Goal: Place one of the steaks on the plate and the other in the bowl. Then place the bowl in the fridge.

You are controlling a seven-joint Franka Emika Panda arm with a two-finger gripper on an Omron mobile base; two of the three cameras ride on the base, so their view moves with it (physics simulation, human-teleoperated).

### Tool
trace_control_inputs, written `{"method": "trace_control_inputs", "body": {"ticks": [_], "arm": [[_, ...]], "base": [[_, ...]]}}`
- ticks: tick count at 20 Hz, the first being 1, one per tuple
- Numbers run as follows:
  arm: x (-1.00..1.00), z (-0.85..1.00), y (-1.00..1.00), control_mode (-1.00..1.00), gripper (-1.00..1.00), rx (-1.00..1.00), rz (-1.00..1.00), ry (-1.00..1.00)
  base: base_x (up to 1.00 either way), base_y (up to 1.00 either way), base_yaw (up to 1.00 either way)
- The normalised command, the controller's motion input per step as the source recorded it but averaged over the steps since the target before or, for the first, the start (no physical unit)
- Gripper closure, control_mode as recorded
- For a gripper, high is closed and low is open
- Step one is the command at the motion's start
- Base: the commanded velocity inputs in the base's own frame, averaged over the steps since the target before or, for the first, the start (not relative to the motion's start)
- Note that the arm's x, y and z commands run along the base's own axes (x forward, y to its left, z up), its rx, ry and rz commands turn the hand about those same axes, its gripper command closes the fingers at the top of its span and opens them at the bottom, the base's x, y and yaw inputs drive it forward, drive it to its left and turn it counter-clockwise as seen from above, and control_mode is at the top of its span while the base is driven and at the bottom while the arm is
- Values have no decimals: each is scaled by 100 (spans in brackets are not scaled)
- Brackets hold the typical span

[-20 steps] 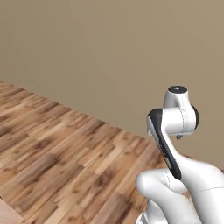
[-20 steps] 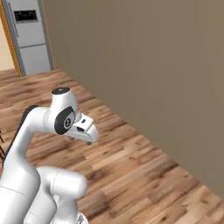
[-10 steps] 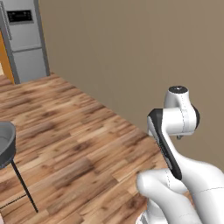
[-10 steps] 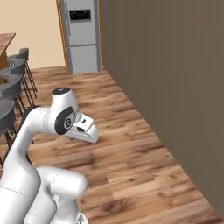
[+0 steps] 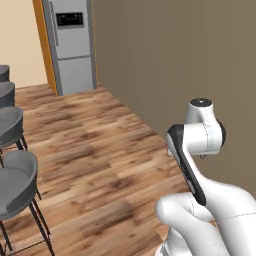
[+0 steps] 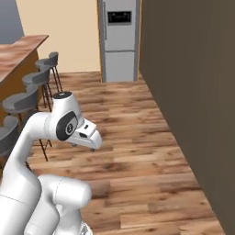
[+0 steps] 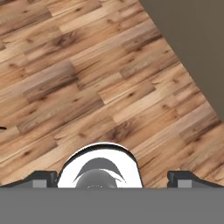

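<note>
Fridge [image 6: 120,40] is seen far ahead across the wooden floor [image 6: 137,151], standing tall with doors closed between an orange cabinet panel [image 5: 45,45] and a brown wall [image 6: 193,92]. The gripper [image 7: 109,178] is held with its fingers spread wide and nothing between them, aimed down at bare planks. Stools [image 5: 15,185] stand along the left. Steaks, plate and bowl cannot be located.

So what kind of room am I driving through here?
Looks like an open kitchen: a grey fridge at the far end, bar stools lined along a wooden counter, and plank flooring throughout.
</note>
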Motion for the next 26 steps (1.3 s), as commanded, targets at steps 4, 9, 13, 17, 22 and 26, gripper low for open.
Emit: {"method": "trace_control_inputs", "body": {"ticks": [4, 9, 13, 17, 22, 26], "arm": [[0, 0, 0, 100, -100, 0, 0, 0], [0, 0, 0, 100, -100, 0, 0, 0], [0, 0, 0, 100, -100, 0, 0, 0], [0, 0, 0, 100, -100, 0, 0, 0], [0, 0, 0, 100, -100, 0, 0, 0], [0, 0, 0, 100, -100, 0, 0, 0]], "base": [[100, -22, 8], [100, 0, 10], [100, 0, 19], [100, 0, 17], [100, -1, 20], [100, -3, 20]]}}
